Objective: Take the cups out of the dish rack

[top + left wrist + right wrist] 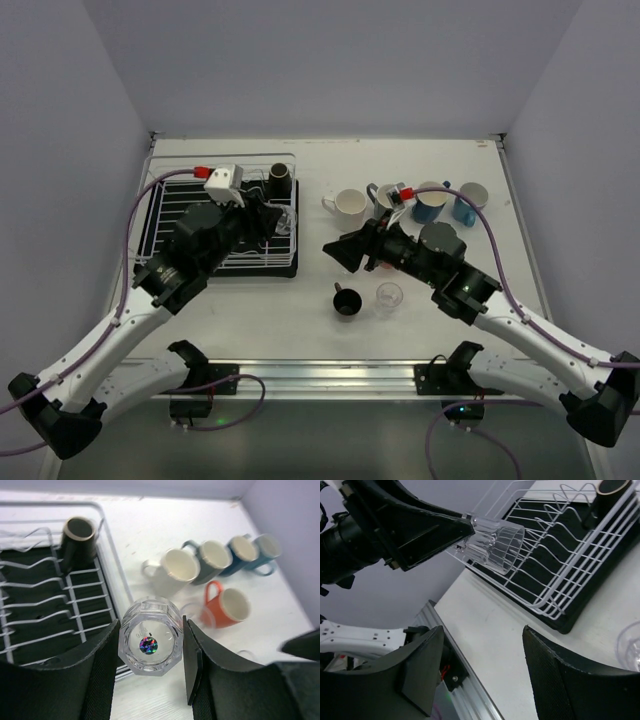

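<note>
The left fingers (102, 672), broad matte black wedges, pinch a clear glass tumbler (150, 642) by its thick eight-sided base, one finger on each side. A small iridescent sticker (148, 645) sits at the middle of that base. From the right wrist the tumbler (495, 542) shows ribbed, faceted walls and lies tipped on its side, mouth pointing away from the fingers, lifted over the near edge of the dish rack (560, 575).

The rack is thin white wire with rows of looped prongs on a flat black tray. A tall, dark brown cup (78, 540) with a pale rim stands in its far corner.

The right fingers (420, 670) stand spread with nothing between them, high over the smooth white table (495, 630).

On the table beside the rack stand glazed, handled mugs in a row: cream (177, 567), grey (212, 555), dark blue (242, 550), light blue (267, 547). An orange mug (227, 605) sits in front of them. Nearer the arms are a dark cup (347, 300) and another clear glass (389, 296).
</note>
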Action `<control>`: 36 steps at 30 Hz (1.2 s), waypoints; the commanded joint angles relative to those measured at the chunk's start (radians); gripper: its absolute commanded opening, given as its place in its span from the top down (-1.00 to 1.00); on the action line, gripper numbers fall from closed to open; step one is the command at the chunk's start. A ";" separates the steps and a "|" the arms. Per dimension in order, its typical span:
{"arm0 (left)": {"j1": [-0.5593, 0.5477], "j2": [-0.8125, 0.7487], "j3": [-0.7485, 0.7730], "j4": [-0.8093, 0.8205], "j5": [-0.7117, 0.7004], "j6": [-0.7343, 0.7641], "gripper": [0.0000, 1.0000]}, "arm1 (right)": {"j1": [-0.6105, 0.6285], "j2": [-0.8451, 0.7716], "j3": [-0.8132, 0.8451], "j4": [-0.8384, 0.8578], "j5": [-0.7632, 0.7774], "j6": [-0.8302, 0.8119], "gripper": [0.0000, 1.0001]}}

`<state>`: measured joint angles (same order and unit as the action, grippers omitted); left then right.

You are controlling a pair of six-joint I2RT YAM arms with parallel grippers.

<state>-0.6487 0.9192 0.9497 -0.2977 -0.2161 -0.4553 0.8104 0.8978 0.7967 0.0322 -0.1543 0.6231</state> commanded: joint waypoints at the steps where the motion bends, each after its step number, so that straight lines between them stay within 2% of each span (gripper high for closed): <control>1: 0.000 -0.072 -0.040 0.181 0.164 -0.115 0.94 | -0.004 0.038 -0.008 0.233 -0.087 0.050 -0.34; 7: -0.002 -0.134 -0.107 0.354 0.349 -0.246 0.94 | -0.005 0.058 -0.033 0.310 -0.114 0.087 -0.36; 15: -0.002 -0.102 -0.183 0.550 0.524 -0.384 0.95 | -0.008 0.070 -0.027 0.353 -0.163 0.104 -0.34; 18: 0.000 -0.089 -0.209 0.620 0.572 -0.420 0.95 | -0.007 0.063 -0.037 0.383 -0.177 0.104 -0.27; 21: 0.000 -0.079 -0.232 0.661 0.599 -0.441 0.89 | -0.007 0.044 -0.056 0.425 -0.175 0.113 0.05; 24: -0.002 -0.071 -0.246 0.675 0.627 -0.442 0.48 | -0.007 0.021 -0.086 0.468 -0.163 0.122 0.48; 25: -0.002 -0.071 -0.244 0.671 0.630 -0.438 0.02 | -0.007 0.016 -0.096 0.466 -0.157 0.124 0.63; 26: -0.002 -0.069 -0.239 0.657 0.632 -0.428 -0.22 | -0.007 0.012 -0.100 0.465 -0.156 0.124 0.87; 28: -0.002 -0.075 -0.215 0.596 0.621 -0.381 -0.62 | -0.007 -0.008 -0.108 0.439 -0.148 0.121 1.00; 31: -0.002 -0.091 -0.157 0.465 0.571 -0.283 -0.91 | -0.007 -0.026 -0.050 0.243 -0.122 0.078 1.00; 34: -0.002 -0.112 -0.091 0.286 0.468 -0.162 -1.00 | -0.007 -0.043 0.024 -0.038 -0.061 0.014 1.00; 35: 0.000 -0.123 -0.079 0.225 0.436 -0.133 -1.00 | -0.005 -0.043 0.047 -0.210 -0.039 -0.005 1.00; 36: 0.000 -0.129 -0.057 0.139 0.369 -0.078 -1.00 | -0.007 -0.040 0.094 -0.294 -0.015 -0.044 1.00</control>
<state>-0.6487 0.8318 0.8040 0.0471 0.2771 -0.6956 0.8059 0.8810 0.7692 0.0784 -0.2649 0.6823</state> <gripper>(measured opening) 0.997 0.103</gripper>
